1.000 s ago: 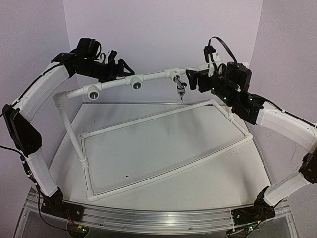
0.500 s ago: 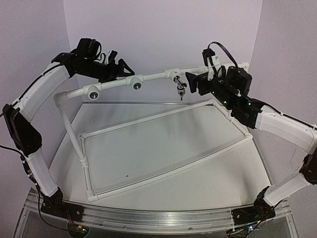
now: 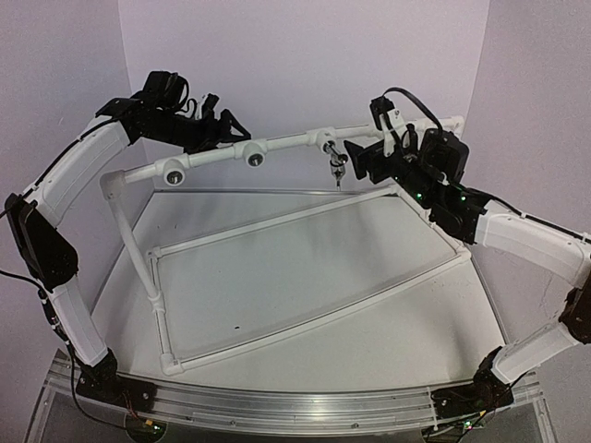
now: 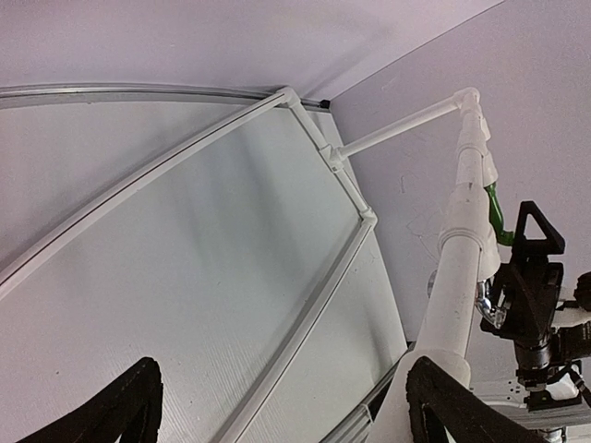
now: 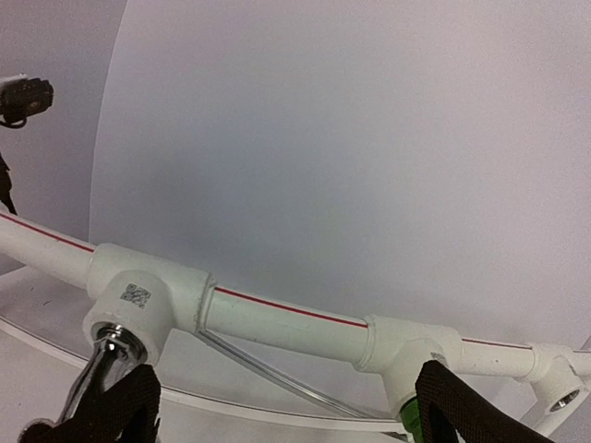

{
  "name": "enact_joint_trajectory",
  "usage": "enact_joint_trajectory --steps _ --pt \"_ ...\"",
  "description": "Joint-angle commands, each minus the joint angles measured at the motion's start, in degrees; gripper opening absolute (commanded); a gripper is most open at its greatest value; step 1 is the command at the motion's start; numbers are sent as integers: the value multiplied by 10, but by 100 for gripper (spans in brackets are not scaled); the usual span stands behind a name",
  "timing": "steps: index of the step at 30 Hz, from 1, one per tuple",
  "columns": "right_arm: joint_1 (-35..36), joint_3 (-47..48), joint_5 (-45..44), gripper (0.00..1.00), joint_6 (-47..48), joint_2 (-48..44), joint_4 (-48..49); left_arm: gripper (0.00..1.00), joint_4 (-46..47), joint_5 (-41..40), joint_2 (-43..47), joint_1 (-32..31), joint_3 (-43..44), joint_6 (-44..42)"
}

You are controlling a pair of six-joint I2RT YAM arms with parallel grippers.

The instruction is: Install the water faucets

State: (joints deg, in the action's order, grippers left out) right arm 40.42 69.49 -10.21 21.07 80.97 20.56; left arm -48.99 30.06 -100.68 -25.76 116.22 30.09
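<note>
- nearest, a white pipe frame (image 3: 319,314) lies flat on the tabletop (image 3: 369,355).
- behind it runs the raised pipe rail (image 3: 286,143); the chrome faucet (image 3: 337,166) hangs from a fitting on it.
- the right hand (image 3: 355,157) hovers just beside it, fingers apart, holding nothing; the green faucet (image 4: 496,214) sits at the next fitting.
- the left hand (image 3: 222,129) is near the rail's other end, fingers spread, rail beside one finger.

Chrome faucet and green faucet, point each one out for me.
chrome faucet (image 3: 337,166): top external view, on its hanging metal body.
green faucet (image 4: 497,214): left wrist view, on its green stem.
</note>
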Motion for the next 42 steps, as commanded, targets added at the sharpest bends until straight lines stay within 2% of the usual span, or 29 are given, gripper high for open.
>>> enact_joint_trajectory --steps 1,9,11,15,22,30,42 --pt "29 -29 11 89 9 3 -61 91 -11 9 -4 -3 18 -6" --pt "35 -4 -42 75 26 -6 -54 90 -9 8 -4 -2 18 -7" --pt "35 -6 -42 68 31 -7 -54 90 -8 9 -5 -3 17 -7" --pt "35 -2 -55 60 27 7 -54 90 -5 10 -5 -3 16 -7" --pt "35 0 -43 35 20 41 -35 90 -5 10 -1 -3 11 -7" --pt "35 0 -12 29 15 50 -1 90 -4 3 8 -3 1 -5" --pt "49 -15 40 6 -30 33 14 90 -1 0 13 -3 -5 -5"
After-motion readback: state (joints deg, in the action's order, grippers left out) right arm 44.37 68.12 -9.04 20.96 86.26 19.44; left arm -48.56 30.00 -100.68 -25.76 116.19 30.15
